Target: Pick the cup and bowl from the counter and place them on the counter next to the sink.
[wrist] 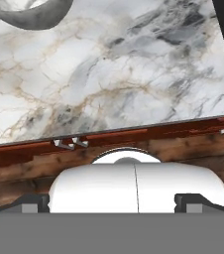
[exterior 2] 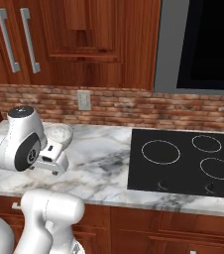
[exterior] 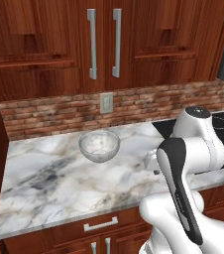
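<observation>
The bowl (exterior: 99,145), wide and glassy grey-white, sits on the white marble counter (exterior: 49,178) near the brick back wall. In the right base view the bowl (exterior 2: 60,133) is partly hidden behind my arm. Its rim curves across the top left of the hand view as the bowl (wrist: 34,12). My gripper (wrist: 114,202) is open, with its two dark fingertips (wrist: 32,202) far apart and nothing between them. It hangs above the counter's front edge, short of the bowl. The white hand (exterior 2: 52,159) points down over the marble. The cup and the sink are out of view.
A black glass cooktop (exterior 2: 183,163) with white rings lies in the counter to the right of my arm. Reddish-brown upper cabinets (exterior: 104,44) hang over the brick backsplash (exterior: 59,114), which carries a wall outlet (exterior: 106,103). Drawers with steel handles (exterior: 100,224) sit below the counter.
</observation>
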Available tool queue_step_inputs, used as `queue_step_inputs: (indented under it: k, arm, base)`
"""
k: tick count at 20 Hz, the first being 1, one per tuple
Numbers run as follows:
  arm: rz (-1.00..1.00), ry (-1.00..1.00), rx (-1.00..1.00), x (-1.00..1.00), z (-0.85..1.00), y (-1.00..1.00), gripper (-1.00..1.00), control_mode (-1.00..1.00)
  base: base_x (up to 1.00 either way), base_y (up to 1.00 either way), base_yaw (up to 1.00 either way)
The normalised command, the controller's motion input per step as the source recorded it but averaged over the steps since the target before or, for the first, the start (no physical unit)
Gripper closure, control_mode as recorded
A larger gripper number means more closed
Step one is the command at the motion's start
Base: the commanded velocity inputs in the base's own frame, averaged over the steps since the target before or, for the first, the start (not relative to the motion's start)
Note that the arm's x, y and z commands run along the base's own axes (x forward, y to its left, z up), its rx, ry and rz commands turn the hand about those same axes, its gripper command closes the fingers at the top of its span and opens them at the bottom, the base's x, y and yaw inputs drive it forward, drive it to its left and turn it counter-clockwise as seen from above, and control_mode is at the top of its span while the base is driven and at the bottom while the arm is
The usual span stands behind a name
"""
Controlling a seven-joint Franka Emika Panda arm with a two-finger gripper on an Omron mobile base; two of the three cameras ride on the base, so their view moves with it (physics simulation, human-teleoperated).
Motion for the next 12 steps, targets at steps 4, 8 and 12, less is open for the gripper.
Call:
queue_step_inputs:
  k: [4, 8, 12]
  arm:
    - [0.0, 0.0, 0.0, 0.0, 0.0, 0.0, -1.0, -1.0]
    - [0.0, 0.0, 0.0, 0.0, -0.01, 0.0, -1.0, -1.0]
    - [0.0, 0.0, 0.02, 0.0, -0.14, 0.0, -1.0, -1.0]
  base:
    - [0.0, 0.0, 0.0]
    - [0.0, 0.0, 0.0]
    - [0.0, 0.0, 0.0]
